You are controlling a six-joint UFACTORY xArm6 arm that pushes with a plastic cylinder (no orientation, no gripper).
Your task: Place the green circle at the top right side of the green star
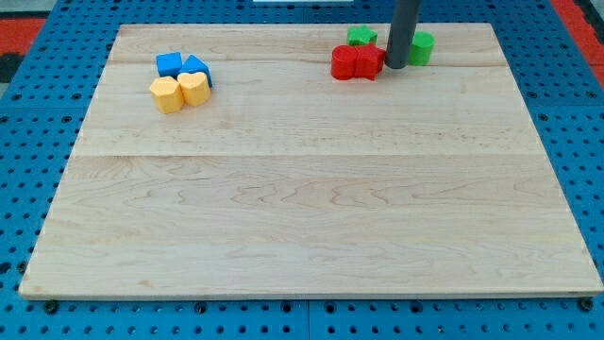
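Note:
The green star lies near the board's top edge, right of centre. The green circle lies to the star's right and slightly lower, partly hidden by the rod. My tip rests on the board between the green circle and two red blocks, close against the circle's left side and just right of the red blocks. The tip is below and to the right of the star.
Two red blocks sit touching each other just below the green star. At the top left, a blue block and a blue triangle-like block sit above a yellow hexagon and a yellow heart. The wooden board lies on a blue pegboard.

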